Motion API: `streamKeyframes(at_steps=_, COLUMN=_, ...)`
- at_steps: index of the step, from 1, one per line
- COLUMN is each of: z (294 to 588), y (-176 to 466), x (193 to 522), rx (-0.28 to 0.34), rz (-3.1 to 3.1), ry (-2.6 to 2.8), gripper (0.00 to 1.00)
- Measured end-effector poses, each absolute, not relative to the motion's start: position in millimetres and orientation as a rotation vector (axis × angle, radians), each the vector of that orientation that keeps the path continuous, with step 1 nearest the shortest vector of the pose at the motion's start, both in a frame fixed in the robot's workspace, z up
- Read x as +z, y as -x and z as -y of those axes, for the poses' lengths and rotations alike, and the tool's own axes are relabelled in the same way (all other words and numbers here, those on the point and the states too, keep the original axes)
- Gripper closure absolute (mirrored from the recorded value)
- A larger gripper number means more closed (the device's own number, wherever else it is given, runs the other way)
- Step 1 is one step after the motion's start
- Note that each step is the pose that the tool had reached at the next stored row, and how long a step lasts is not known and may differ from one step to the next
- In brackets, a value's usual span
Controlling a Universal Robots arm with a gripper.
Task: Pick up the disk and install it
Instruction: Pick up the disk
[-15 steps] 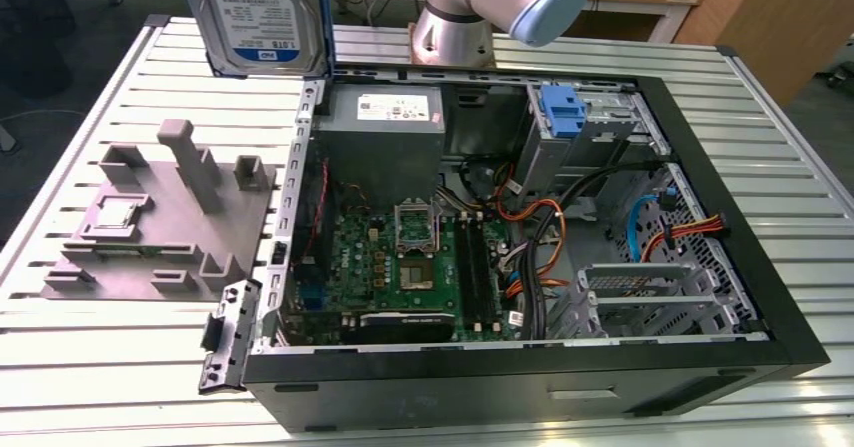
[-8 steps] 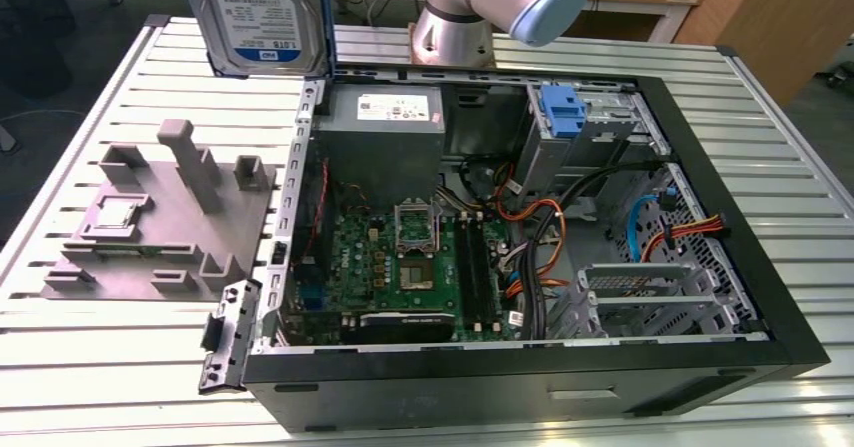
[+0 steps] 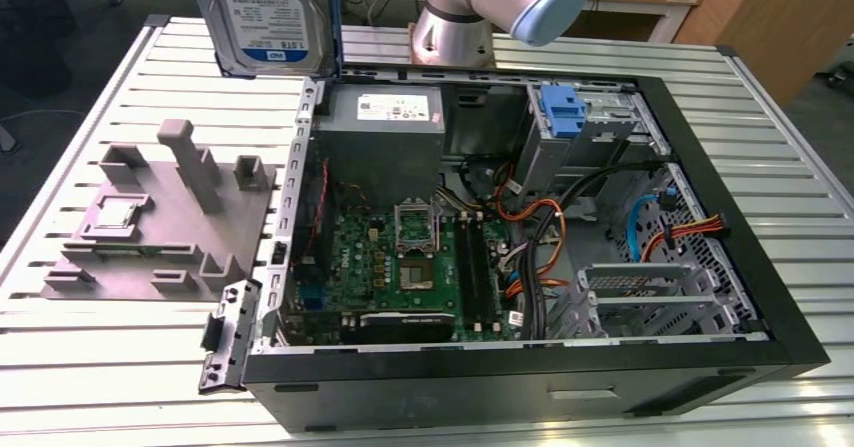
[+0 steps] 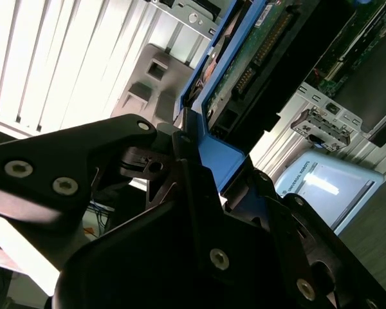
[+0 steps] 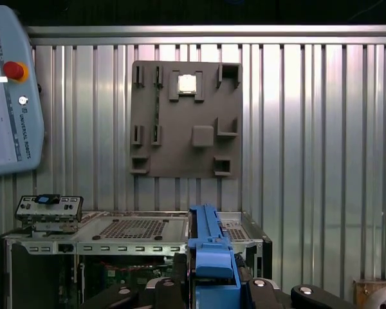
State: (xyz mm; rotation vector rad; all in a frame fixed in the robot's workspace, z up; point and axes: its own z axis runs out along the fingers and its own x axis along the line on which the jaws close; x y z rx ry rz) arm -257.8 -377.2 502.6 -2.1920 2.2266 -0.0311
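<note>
The black gripper (image 5: pixel 211 273) is clamped on the blue plastic rail of the flat silver disk (image 3: pixel 267 12), holding it upright, white-and-blue label outward, above the ribbed metal table (image 3: pixel 120 387) beside the open black computer case (image 3: pixel 534 387).

Soft, even light filled the exterior view. In the second wrist view the counter (image 4: pixel 45 58) glared white; the near fingers (image 4: pixel 196 193) were dark and blurred.

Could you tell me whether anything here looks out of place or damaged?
Nothing stands out. The disk is held off the table in the gripper, and the computer case lies open with orange cables loose inside.
</note>
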Motion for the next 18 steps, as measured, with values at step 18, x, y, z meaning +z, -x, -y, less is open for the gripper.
streamKeyframes(at_steps=18, z=377, y=246, x=503, rx=-0.031, rz=-2.227, ry=2.192, gripper=0.63)
